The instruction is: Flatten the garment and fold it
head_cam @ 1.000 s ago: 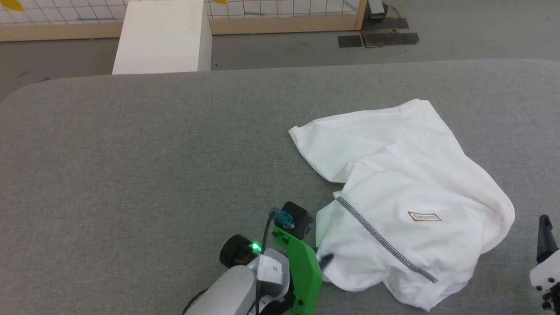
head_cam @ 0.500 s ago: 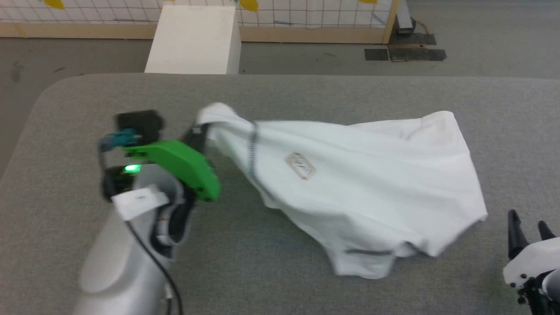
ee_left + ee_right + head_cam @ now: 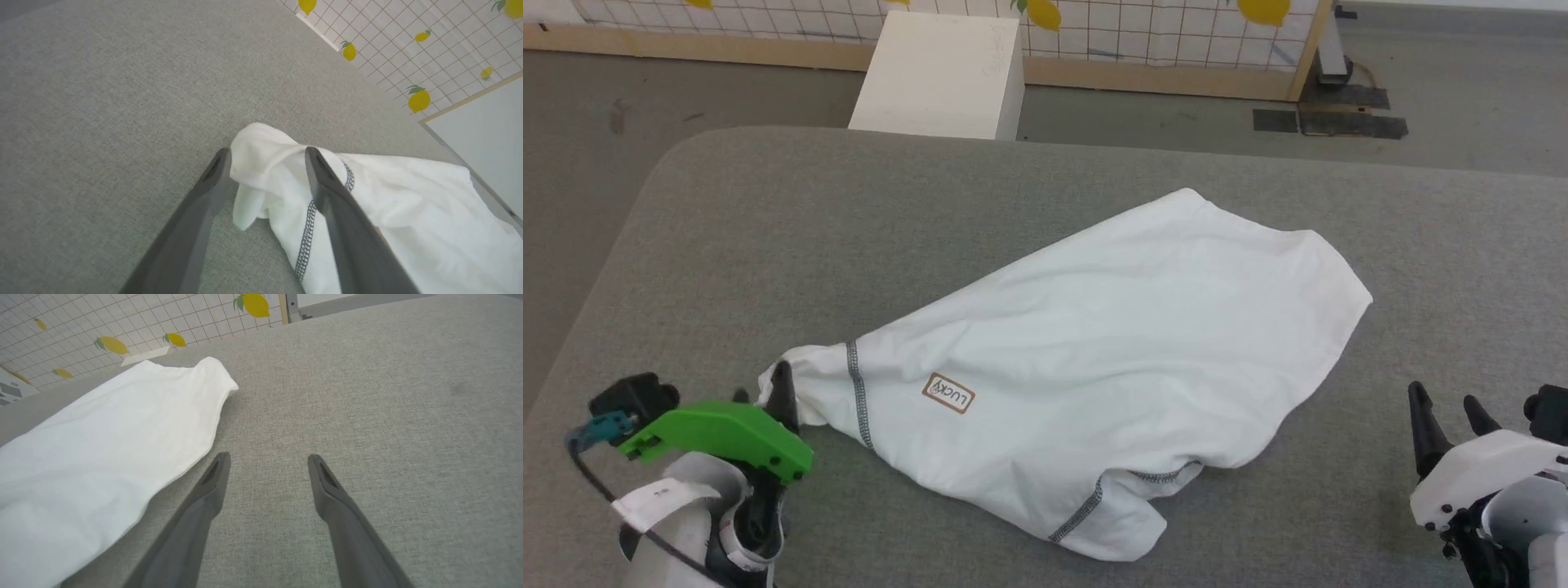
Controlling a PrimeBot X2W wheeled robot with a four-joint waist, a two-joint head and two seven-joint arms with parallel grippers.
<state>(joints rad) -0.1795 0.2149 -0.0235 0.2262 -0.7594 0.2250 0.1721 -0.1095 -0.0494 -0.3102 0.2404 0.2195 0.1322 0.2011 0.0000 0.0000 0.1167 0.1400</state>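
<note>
Grey fabric-covered table point(image 3: 768, 229) spans most of the head view. Past its far edge we note a bare floor point(image 3: 605, 114), a white box point(image 3: 939, 73) and a gridded wall point(image 3: 1160, 28) printed with yellow lemons.

The white T-shirt point(image 3: 1111, 351) lies on the table, running diagonally from near left to far right. It is broad and fairly smooth at the far end and gathered to a bunched tip at the near left. A brown-outlined patch point(image 3: 948, 394) faces up near that tip, just beside a dark stitched seam point(image 3: 856, 384).

The left tool point(image 3: 761, 384) sits at the bunched tip. In the left wrist view we see the left tool point(image 3: 267, 152) with its fingers spread wide. The crumpled end of the T-shirt point(image 3: 408, 212) lies loose between them, not pinched, and the seam point(image 3: 306, 228) runs just beside one finger.

The right tool point(image 3: 1444, 396) is at the near right, apart from the shirt. Its own view shows the right tool point(image 3: 269, 456) standing open over bare table, with the T-shirt point(image 3: 102, 437) off to one side.
</note>
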